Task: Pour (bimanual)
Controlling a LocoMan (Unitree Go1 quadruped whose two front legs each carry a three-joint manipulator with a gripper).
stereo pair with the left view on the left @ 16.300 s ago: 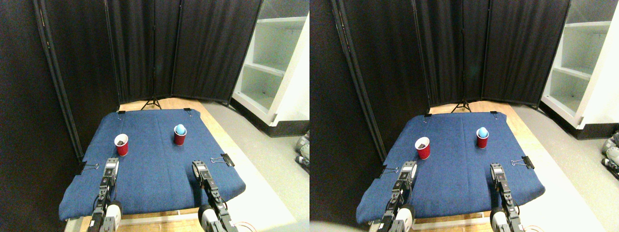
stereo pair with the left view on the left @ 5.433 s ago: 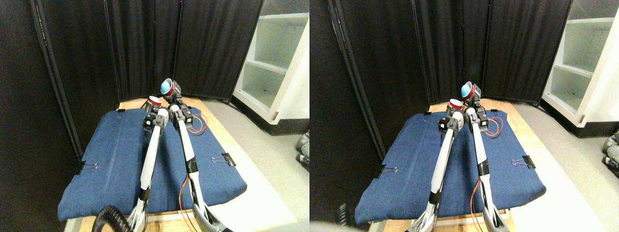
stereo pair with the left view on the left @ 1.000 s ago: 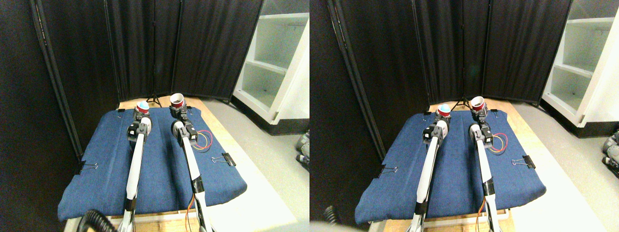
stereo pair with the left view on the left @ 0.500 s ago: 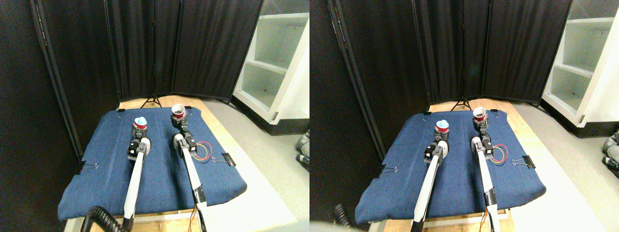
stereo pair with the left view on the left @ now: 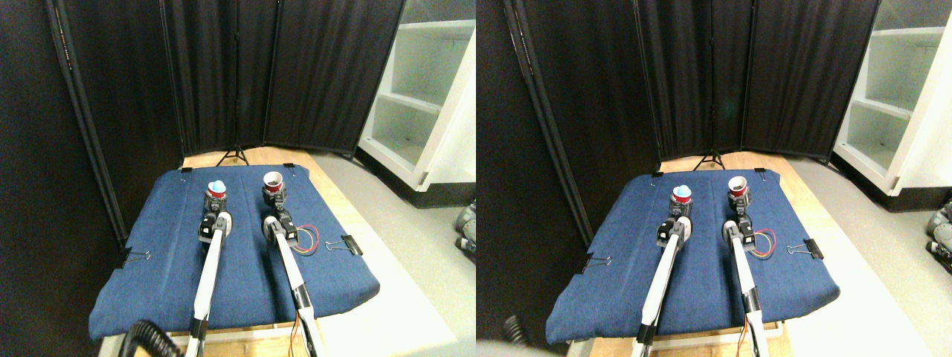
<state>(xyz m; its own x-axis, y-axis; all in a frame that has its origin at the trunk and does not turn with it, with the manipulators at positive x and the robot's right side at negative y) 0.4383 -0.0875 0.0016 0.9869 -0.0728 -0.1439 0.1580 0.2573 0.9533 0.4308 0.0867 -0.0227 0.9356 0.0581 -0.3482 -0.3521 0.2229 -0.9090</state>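
We judge the main risk here to be a tip-over at release: each of the 2 cups is light and tall, so a gripper that opens unevenly or draws back with a finger dragging on the wall could topple it onto the blue denim-like cloth (stereo pair with the left view on the left: 245,275) covering the table. The left red plastic cup (stereo pair with the left view on the left: 216,190), with a pale blue ball (stereo pair with the left view on the left: 216,184) sitting proud of its rim, is the more exposed; a knock would roll the ball out. The right red plastic cup (stereo pair with the left view on the left: 273,183) shows a dark interior and stands upright. A further hazard is the loop of red and yellow wires (stereo pair with the left view on the left: 306,239) lying on the cloth beside the right arm, which could snag.

Both pale arms reach forward nearly parallel, side by side, the cups near each other but apart. The left gripper (stereo pair with the left view on the left: 216,202) sits at the base of its cup and the right gripper (stereo pair with the left view on the left: 274,198) likewise; we cannot tell whether either claw is clamped or released.
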